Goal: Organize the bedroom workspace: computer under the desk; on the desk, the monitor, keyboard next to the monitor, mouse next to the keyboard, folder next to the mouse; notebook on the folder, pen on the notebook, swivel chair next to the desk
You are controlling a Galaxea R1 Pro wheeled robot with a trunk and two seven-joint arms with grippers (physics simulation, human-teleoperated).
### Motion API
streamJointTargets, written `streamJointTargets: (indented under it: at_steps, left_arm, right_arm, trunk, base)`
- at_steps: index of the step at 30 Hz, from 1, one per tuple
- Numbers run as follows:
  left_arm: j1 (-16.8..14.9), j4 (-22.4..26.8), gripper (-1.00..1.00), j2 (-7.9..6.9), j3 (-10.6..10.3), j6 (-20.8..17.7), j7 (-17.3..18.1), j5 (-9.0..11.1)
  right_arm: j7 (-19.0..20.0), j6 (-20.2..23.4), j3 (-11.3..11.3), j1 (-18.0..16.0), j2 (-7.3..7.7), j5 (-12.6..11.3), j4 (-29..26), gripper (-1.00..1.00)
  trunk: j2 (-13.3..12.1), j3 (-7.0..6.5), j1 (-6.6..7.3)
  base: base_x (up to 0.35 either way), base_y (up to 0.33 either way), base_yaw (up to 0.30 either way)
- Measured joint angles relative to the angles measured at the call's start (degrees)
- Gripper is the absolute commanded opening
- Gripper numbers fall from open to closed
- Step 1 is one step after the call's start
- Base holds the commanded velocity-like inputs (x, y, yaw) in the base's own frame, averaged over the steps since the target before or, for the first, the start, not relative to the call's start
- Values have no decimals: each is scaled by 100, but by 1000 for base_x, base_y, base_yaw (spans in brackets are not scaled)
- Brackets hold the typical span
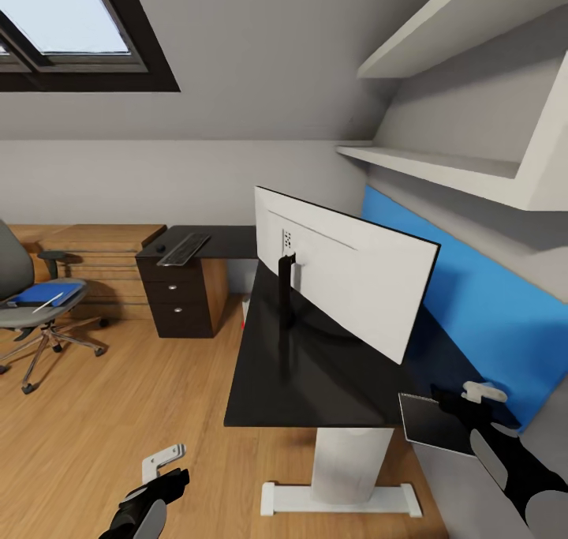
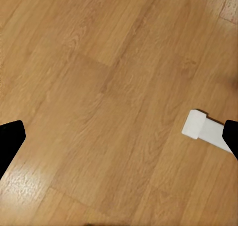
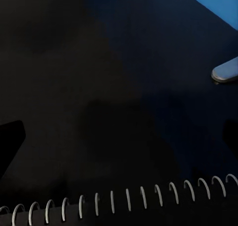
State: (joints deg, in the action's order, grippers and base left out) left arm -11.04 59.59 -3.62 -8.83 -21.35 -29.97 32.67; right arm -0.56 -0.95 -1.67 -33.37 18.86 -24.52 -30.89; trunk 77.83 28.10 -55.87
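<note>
Counted one swivel chair [image 1: 28, 302] at the far left of the head view, standing on the wood floor [image 1: 142, 397] well apart from the desk [image 1: 315, 373]. Found one blue folder [image 1: 49, 293] lying flat on its seat, with one white pen [image 1: 47, 302] across it, long axis slanting from near left to far right. Noted one light wooden shelf unit [image 1: 102, 259] behind the chair and one dark drawer unit [image 1: 181, 298] under the desk's far wing.

Saw one mouse [image 1: 161, 248] on that wing, just beside one keyboard [image 1: 183, 248] on its left side; keyboard's long axis ran away from the camera, angled slightly rightward.

Spotted the left gripper [image 1: 164, 462] low over bare floor; could not tell whether its fingers [image 2: 203, 129] were spread or pressed together.

Counted one monitor [image 1: 347, 282] upright on the black top, white back toward the camera, long axis running from far left to near right alongside the blue back panel [image 1: 481, 302]. Saw one white pedestal leg [image 1: 347, 464] below.

Found the right gripper [image 1: 473, 393] at the desk's near right end, open and empty above one dark spiral-bound notebook [image 1: 434, 422] lying flat on the desk top; wire coils [image 3: 124, 201] ran across the right wrist view.
</note>
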Motion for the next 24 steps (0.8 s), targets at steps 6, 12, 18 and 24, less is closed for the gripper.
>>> streamJointTargets:
  at_steps: [6, 12, 18, 24]
  left_arm:
    - [0, 0, 100, 0, 0, -2, 0, 0]
    - [0, -2, 100, 0, 0, -2, 0, 3]
    - [0, -8, 100, 0, 0, -4, 0, 7]
    - [0, -12, 100, 0, 0, -3, -4, 6]
  right_arm:
    - [0, 0, 0, 0, 0, 0, -1, 100]
    - [0, -2, 3, 0, 8, 0, -8, 100]
    - [0, 49, 21, 12, 39, -4, -403, 100]
    - [0, 396, 36, 24, 97, -18, -720, 100]
  trunk:
    - [0, 0, 0]
    - [0, 0, 0]
    - [0, 0, 0]
    - [0, 0, 0]
  base:
    - [0, 0, 0]
    - [0, 0, 0]
    - [0, 0, 0]
    - [0, 0, 0]
